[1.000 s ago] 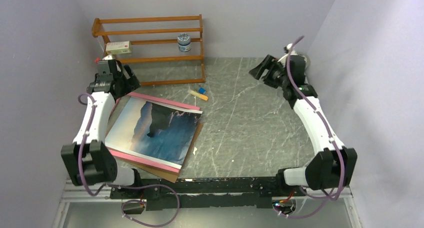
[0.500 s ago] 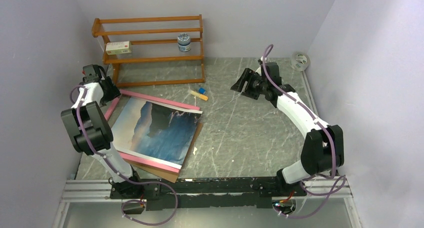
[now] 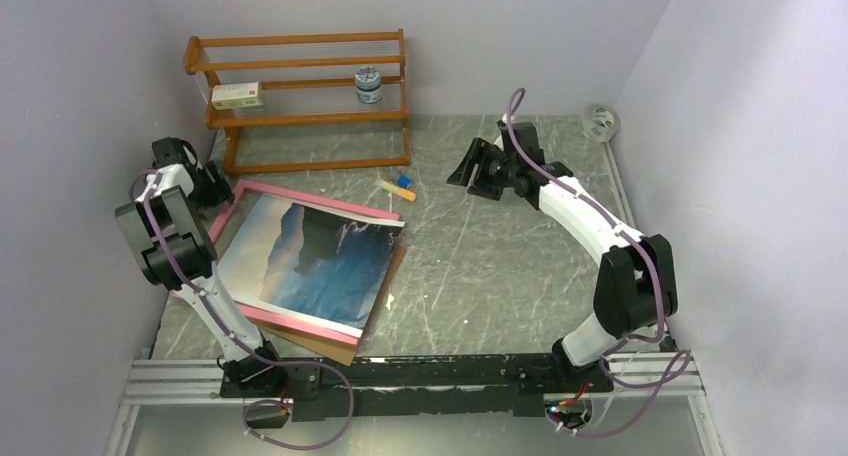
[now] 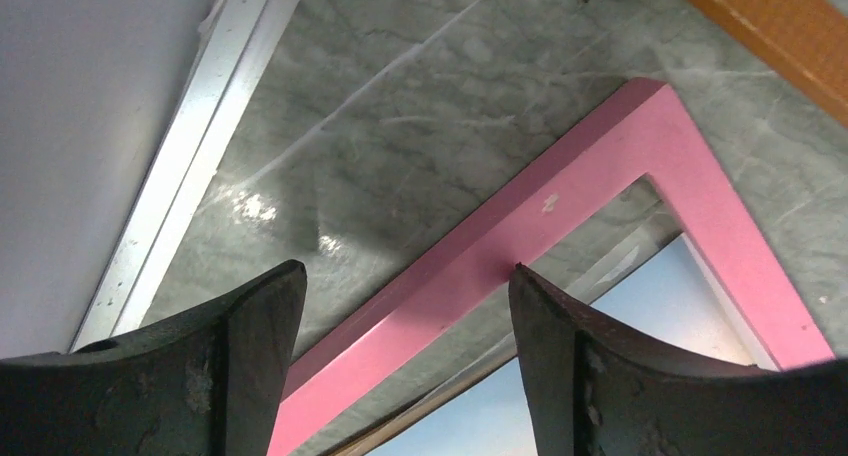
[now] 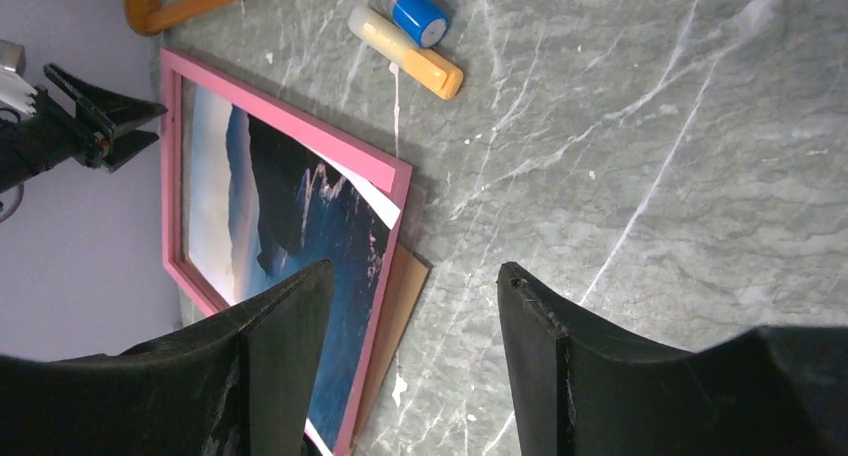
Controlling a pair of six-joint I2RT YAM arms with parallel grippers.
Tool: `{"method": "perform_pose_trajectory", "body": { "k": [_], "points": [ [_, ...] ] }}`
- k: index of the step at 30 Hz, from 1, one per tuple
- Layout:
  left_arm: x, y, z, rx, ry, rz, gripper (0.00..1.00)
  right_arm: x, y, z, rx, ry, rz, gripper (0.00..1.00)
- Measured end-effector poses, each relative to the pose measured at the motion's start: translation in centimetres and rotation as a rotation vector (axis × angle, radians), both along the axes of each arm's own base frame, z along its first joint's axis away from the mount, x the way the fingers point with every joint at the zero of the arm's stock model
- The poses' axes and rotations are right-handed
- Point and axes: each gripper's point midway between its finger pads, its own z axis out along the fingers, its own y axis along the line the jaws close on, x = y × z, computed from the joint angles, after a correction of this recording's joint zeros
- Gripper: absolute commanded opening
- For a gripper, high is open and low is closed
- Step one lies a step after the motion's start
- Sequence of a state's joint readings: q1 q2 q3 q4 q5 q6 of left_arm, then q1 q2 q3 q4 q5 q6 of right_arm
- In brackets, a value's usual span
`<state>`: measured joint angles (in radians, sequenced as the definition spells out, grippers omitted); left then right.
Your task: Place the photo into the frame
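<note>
1 thin photo [image 3: 310,261]; narrow pink frame [image 4: 520,241]

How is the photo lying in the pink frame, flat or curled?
Flat. The photo lies partly over the pink frame, and in the right wrist view one corner shows its white border.

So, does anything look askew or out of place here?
Yes. The photo is not fully inside the frame: its right edge rests on top of the frame's right side, white border showing. A brown sheet sticks out underneath.

Wooden rack [image 3: 310,118] holds a box [image 3: 237,96] and a jar [image 3: 369,84]; two tubes [image 3: 398,186] lie nearby.
</note>
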<state>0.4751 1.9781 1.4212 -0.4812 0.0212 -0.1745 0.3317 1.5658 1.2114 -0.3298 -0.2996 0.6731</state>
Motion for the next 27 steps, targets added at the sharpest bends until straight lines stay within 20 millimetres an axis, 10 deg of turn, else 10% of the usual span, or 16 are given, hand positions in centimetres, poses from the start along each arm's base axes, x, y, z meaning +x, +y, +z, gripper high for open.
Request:
{"method": "perform_pose_trajectory", "body": {
  "k": [8,17,27],
  "points": [
    [1.9,-0.3,0.2,-0.048,-0.008,-0.108,0.65,-0.4,0.5,-0.8,0.006,0.060,-0.019,0.61],
    [1.9,-1.9,-0.6,-0.116,0.016,-0.232,0.74,-0.6,2.2,-0.1,0.012,0.060,-0.008,0.59],
    [1.6,-2.2,-1.5,-0.130,0.030,-0.270,0.53,-1.6,2.9,-0.6,-0.001,0.086,0.004,0.58]
  ]
}}
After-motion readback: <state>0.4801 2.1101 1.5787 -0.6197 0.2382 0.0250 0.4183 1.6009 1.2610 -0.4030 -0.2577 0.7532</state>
